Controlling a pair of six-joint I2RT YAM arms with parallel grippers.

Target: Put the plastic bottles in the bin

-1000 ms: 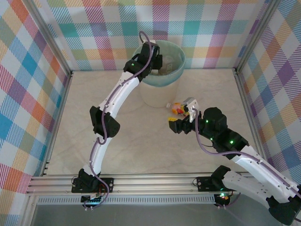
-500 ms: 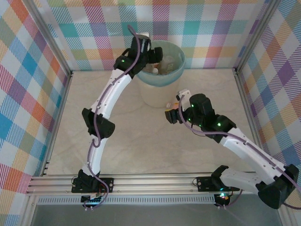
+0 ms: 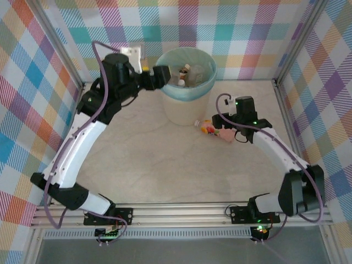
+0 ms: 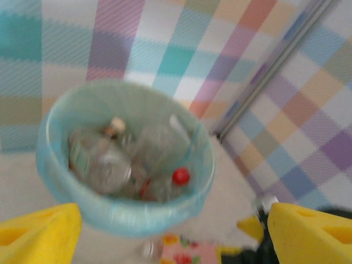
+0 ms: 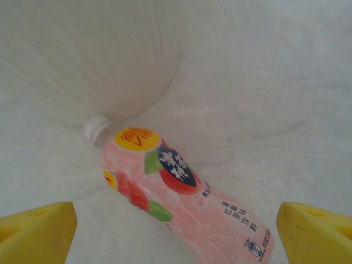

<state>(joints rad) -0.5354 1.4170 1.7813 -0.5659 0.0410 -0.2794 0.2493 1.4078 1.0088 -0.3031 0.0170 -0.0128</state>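
The bin [image 3: 183,113] is cream-white with a teal bag over its rim [image 4: 137,212] and stands at the back of the table. Several clear plastic bottles [image 4: 110,162] lie inside it, one with a red cap [image 4: 180,176]. A pink bottle [image 5: 187,201] with a fruit label and a white cap [image 5: 95,127] lies on its side on the table against the bin's foot [image 5: 104,60]. My right gripper [image 5: 176,234] hangs open just above the pink bottle [image 3: 210,129], one yellow pad on each side and neither touching it. My left gripper [image 3: 160,77] is open and empty by the bin's left rim.
Checked walls and metal posts [image 3: 286,66] close in the table on three sides. Bare marbled tabletop [image 3: 165,165] stretches from the bin to the near rail. The left arm arches high over the table's left side.
The left gripper has drawn back from over the bin to its left rim and opened wider. The right arm has swung round over the pink bottle, its jaws widening.
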